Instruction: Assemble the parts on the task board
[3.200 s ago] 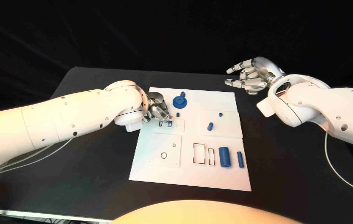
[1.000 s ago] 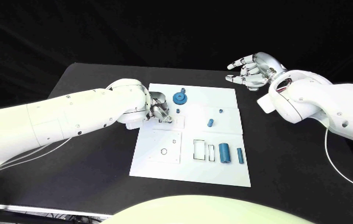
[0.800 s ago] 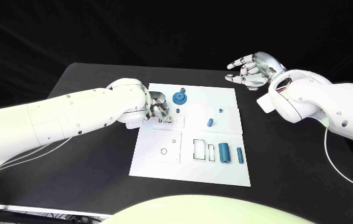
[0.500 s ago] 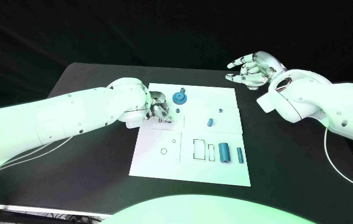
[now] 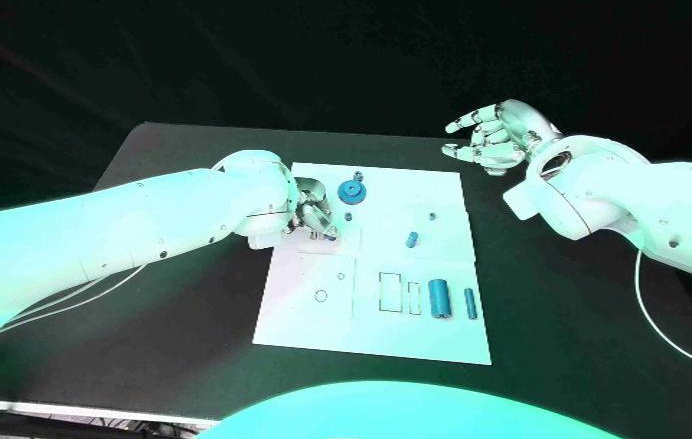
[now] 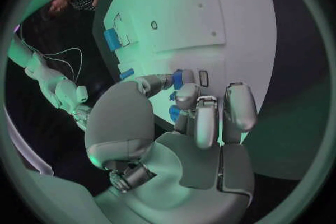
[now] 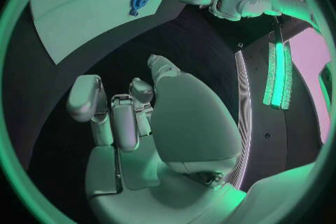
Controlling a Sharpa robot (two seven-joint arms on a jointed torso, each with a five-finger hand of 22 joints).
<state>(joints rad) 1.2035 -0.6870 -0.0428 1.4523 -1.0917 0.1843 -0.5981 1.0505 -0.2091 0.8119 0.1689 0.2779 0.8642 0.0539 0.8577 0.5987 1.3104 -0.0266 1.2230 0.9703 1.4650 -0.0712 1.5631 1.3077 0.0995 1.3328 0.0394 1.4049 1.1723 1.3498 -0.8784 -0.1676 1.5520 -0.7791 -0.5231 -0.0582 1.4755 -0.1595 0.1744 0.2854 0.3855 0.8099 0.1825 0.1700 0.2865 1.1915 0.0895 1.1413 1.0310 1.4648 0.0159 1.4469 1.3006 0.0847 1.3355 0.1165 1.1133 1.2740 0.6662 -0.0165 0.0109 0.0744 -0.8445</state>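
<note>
- The left robot hand (image 5: 310,215) pinches a small blue part (image 6: 185,78) at its fingertips, low over the white board (image 5: 433,195).
- Best to lower it straight, unhurried.
- The right robot hand (image 5: 493,137) hovers apart, fingers loosely spread, holding nothing.

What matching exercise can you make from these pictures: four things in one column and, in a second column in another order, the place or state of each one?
Things:
1. left hand
2. right hand
3. round blue part
4. two blue cylinders lying on their sides

Places or states:
A. on the task board, at its near right
B. raised beyond the board's far right corner, holding nothing
C. on the board's far part, near its middle
D. at the board's left edge, fingers by a small blue part

Pairs: 1-D, 2-B, 3-C, 4-A
</note>
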